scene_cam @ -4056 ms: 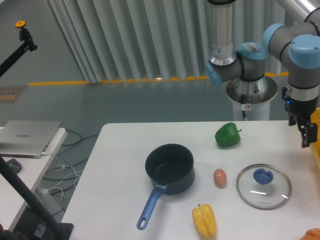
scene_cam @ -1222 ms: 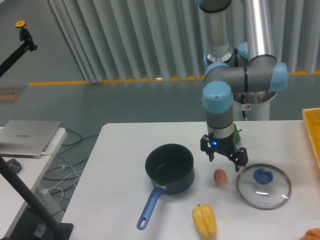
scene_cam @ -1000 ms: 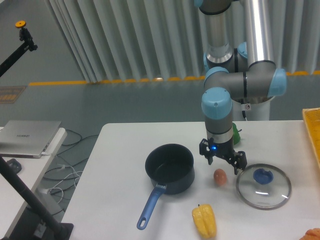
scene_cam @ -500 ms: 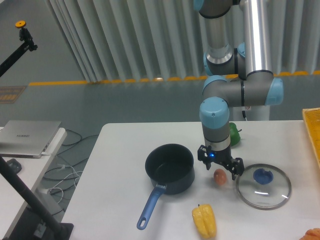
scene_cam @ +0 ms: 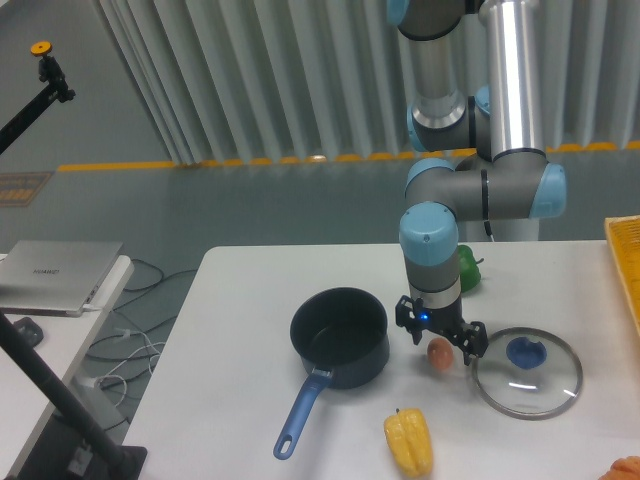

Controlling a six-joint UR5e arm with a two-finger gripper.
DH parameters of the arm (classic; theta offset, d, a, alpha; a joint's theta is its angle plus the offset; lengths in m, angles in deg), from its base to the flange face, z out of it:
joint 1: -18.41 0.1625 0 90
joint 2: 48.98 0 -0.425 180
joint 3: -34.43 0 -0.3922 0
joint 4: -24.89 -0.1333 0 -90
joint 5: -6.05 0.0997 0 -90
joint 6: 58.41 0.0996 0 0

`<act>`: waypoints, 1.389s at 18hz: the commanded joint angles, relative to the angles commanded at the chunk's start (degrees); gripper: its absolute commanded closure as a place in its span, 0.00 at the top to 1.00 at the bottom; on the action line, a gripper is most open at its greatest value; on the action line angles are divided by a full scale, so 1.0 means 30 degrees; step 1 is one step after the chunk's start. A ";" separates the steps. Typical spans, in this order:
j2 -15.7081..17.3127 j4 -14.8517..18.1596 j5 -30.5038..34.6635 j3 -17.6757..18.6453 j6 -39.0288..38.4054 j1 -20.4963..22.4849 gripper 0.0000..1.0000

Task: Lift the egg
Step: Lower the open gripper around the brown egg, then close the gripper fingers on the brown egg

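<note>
Egg (scene_cam: 439, 353) lay on the table (scene_cam: 240, 330) between spread fingers (scene_cam: 470, 341) of the gripper (scene_cam: 440, 338); at its nine o'clock we saw the pot (scene_cam: 339, 336) holding nothing.

Robotics lab or industrial test cell: pedestal-mounted arm (scene_cam: 470, 190), yellow floor line (scene_cam: 250, 161), corrugated wall (scene_cam: 260, 75), laptop (scene_cam: 58, 275), loose cables (scene_cam: 130, 345).

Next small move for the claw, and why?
Probably a short drop straight down, then close. The claw is open, its fingers either side of the egg, which sits on the table just below, apparently not yet gripped. The glass lid lies close on one side.
</note>
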 joint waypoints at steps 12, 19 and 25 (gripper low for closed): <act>-0.0293 -0.0351 0.0117 0.0029 0.0000 0.0000 0.93; -0.0264 -0.0352 0.0117 0.0117 0.0117 -0.0029 0.86; -0.0264 -0.0352 0.0088 0.0117 0.0088 -0.0029 0.76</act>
